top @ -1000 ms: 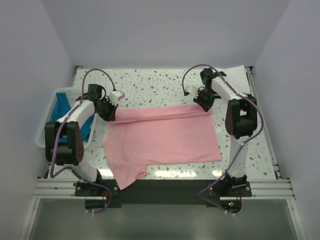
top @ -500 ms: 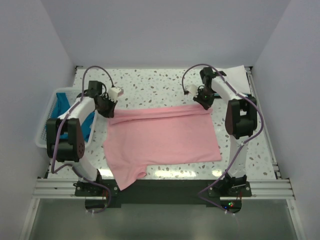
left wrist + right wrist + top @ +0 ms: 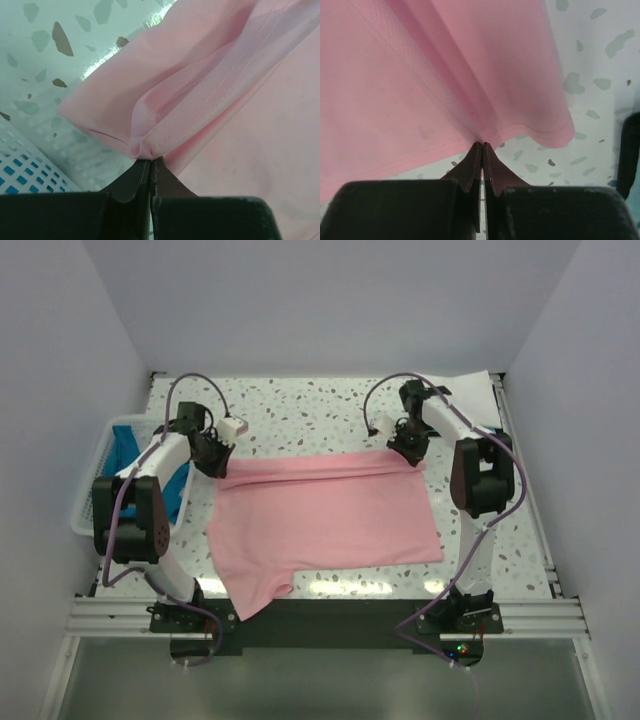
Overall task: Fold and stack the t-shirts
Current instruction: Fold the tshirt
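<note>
A light pink t-shirt (image 3: 320, 520) lies spread across the middle of the speckled table, its far edge folded over toward the front. My left gripper (image 3: 222, 462) is shut on the shirt's far left corner (image 3: 142, 150). At the far right corner (image 3: 482, 140) my right gripper (image 3: 408, 452) is shut on the cloth too. One sleeve (image 3: 255, 590) hangs toward the table's near edge. A white t-shirt (image 3: 470, 390) lies at the back right. Teal-blue cloth (image 3: 125, 445) sits in the basket at the left.
A white lattice basket (image 3: 95, 490) stands at the table's left edge, right beside the left arm. The enclosure's white walls close in the back and both sides. A metal rail runs along the near edge (image 3: 320, 615).
The left gripper has carried its pink corner a little away from the front, toward the back left. The right gripper has barely moved. Both stay shut on the cloth.
</note>
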Robot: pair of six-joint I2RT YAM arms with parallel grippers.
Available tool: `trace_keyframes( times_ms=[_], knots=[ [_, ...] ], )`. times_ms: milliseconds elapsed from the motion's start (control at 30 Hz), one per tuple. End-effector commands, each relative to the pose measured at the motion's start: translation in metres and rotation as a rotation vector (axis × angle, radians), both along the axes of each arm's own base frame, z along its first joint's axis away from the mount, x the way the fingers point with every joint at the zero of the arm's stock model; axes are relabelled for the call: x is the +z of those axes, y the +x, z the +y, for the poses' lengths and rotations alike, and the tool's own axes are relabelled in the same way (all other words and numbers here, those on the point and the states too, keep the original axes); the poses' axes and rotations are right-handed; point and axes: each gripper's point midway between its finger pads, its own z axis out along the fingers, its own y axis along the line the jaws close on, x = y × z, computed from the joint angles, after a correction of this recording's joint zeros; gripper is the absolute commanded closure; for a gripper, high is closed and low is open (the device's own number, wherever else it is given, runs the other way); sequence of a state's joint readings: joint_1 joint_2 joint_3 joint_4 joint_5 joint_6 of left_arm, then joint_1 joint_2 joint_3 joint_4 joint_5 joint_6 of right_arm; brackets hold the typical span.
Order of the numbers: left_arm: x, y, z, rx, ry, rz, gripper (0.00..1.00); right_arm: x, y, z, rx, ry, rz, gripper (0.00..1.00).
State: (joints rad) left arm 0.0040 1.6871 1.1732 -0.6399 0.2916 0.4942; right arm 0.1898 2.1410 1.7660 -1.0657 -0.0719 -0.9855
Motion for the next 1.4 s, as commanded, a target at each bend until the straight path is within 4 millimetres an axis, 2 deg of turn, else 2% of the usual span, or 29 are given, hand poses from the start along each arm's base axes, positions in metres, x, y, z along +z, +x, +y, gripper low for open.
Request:
trace_keyframes(
  times_ms=[0,100,233,300,333,400,433,500,600,667,700,767,800,833,867,933,967,1067,1100,1200,1267,1367],
  knots=[
    [-0.015,-0.008,0.012,-0.003,0.061,0.036,1.00,0.014,-0.012,-0.006,0.023,-0.026,0.001,1.00],
    [-0.027,-0.010,0.012,-0.009,0.061,0.055,1.00,0.004,-0.020,-0.005,0.033,-0.047,0.027,1.00],
    [-0.030,-0.014,0.011,-0.037,0.061,0.057,1.00,-0.004,-0.023,-0.007,0.029,-0.073,0.056,1.00],
    [-0.026,-0.019,0.009,-0.079,0.058,0.050,0.89,-0.003,-0.026,-0.007,0.032,-0.076,0.071,0.98],
    [-0.024,-0.021,0.008,-0.101,0.054,0.048,0.86,-0.001,-0.026,-0.006,0.034,-0.073,0.072,0.92],
    [-0.017,-0.027,0.006,-0.158,0.052,0.035,0.75,0.007,-0.029,-0.007,0.037,-0.073,0.078,0.86],
    [-0.015,-0.029,0.005,-0.173,0.055,0.029,0.71,0.012,-0.029,-0.006,0.042,-0.070,0.074,0.76],
    [-0.005,-0.032,0.004,-0.223,0.056,0.005,0.65,0.021,-0.038,-0.005,0.045,-0.057,0.104,0.71],
    [0.010,-0.034,-0.003,-0.292,0.035,-0.008,0.63,0.031,-0.049,-0.007,0.055,-0.056,0.141,0.66],
    [0.020,-0.030,-0.010,-0.306,-0.004,-0.024,0.63,0.034,-0.063,-0.008,0.076,-0.055,0.201,0.63],
    [0.032,-0.019,-0.012,-0.301,-0.014,-0.056,0.61,0.033,-0.066,-0.008,0.076,-0.053,0.218,0.63],
    [0.038,-0.008,-0.017,-0.279,-0.043,-0.072,0.59,0.036,-0.070,-0.008,0.078,-0.051,0.242,0.63],
    [0.047,0.003,-0.019,-0.246,-0.059,-0.086,0.56,0.034,-0.071,-0.007,0.076,-0.043,0.262,0.64],
    [0.041,0.008,-0.019,-0.229,-0.071,-0.063,0.55,0.038,-0.066,-0.005,0.067,-0.032,0.251,0.64],
    [0.046,0.017,-0.019,-0.191,-0.076,-0.066,0.53,0.039,-0.067,-0.003,0.054,-0.026,0.269,0.65],
    [0.033,0.027,-0.016,-0.144,-0.073,-0.027,0.52,0.041,-0.057,0.002,0.028,0.006,0.260,0.65],
    [0.034,0.034,-0.013,-0.126,-0.061,-0.030,0.52,0.043,-0.056,0.003,0.008,0.015,0.262,0.65],
    [0.021,0.040,-0.012,-0.086,-0.063,0.015,0.51,0.044,-0.040,0.006,-0.030,0.020,0.220,0.67],
    [0.014,0.038,-0.022,-0.107,-0.063,0.038,0.50,0.044,-0.035,0.003,-0.042,0.005,0.197,0.68],
    [0.004,0.034,-0.027,-0.114,-0.038,0.059,0.50,0.039,-0.014,0.001,-0.110,-0.011,0.115,0.70],
    [-0.008,0.027,-0.025,-0.129,0.017,0.084,0.52,0.032,-0.007,-0.001,-0.142,-0.033,0.097,0.70],
    [-0.018,0.011,-0.034,-0.193,0.055,0.116,0.53,0.024,-0.008,-0.003,-0.163,-0.049,0.116,0.71]
  ],
)
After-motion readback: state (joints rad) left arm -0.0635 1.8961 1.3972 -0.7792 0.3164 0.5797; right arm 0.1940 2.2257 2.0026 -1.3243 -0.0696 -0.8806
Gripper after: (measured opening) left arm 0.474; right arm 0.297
